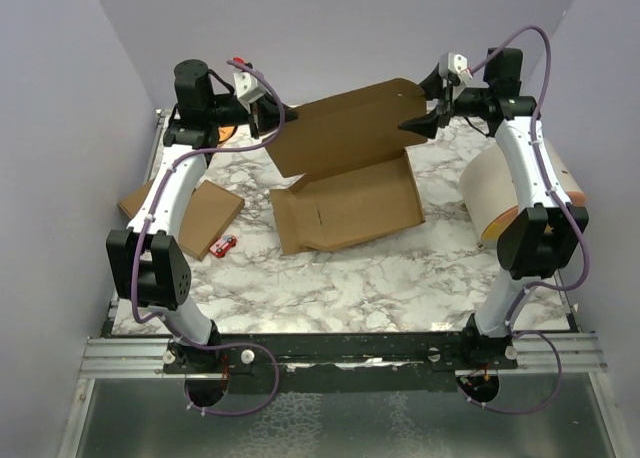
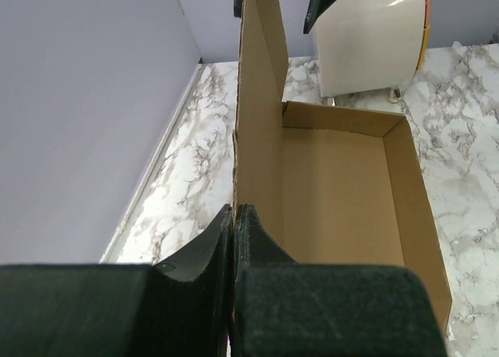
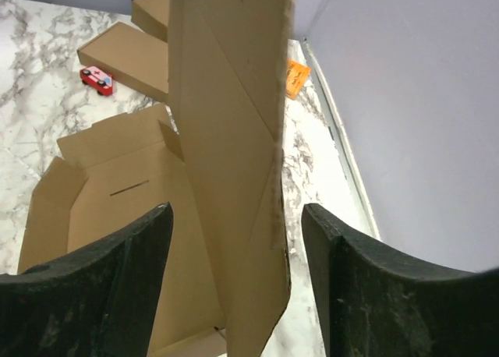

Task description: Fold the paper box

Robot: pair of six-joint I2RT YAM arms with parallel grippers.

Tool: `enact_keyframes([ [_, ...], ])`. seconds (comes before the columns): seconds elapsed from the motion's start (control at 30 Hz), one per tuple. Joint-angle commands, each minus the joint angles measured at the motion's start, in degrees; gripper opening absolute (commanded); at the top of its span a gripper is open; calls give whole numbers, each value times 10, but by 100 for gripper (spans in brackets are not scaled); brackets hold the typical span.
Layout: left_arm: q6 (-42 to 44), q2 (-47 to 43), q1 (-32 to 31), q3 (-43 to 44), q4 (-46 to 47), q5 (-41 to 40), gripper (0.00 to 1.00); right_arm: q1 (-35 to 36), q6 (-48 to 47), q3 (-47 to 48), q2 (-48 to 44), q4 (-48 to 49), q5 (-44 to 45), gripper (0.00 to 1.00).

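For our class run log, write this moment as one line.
task: fold box | left hand: shut on flap | right hand: open, astride flap | box: base on table, flap raised

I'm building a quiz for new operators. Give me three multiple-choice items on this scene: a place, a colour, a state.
1. Where is the small red item? A. on the table, left of the paper box; B. inside the box; C. atop the raised flap.
2. What colour is the table? A. black; B. white marble, grey veins; C. green.
3. How is the left claw? A. wide open; B. shut on the paper box's raised flap; C. shut on nothing.
Answers: A, it lies beside a flat carton; B, veining shows in every view; B, its fingers pinch the flap's edge.
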Motion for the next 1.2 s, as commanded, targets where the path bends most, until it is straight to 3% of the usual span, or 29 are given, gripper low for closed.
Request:
enact_keyframes([
  [0.0, -7, -28, -5, 1, 31, 29, 0, 5, -30, 32, 21, -68, -8, 63],
  [0.57, -22, -35, -8, -19, 52, 20, 0, 10, -49, -2, 1, -68, -27, 1],
  [0.63, -26, -40, -8, -27, 60, 2, 0, 10, -29, -15, -8, -47, -20, 1],
  [0.8, -89, -75, 0, -92, 116, -114, 37, 9, 45, -95, -57, 82, -7, 1],
  [1.0, -329, -153, 88, -266, 242, -225, 44, 8, 90, -150, -87, 143, 1, 1],
  [1.17, -412, -211, 146, -405, 181, -333, 59, 8, 102, -178, -94, 161, 5, 1],
])
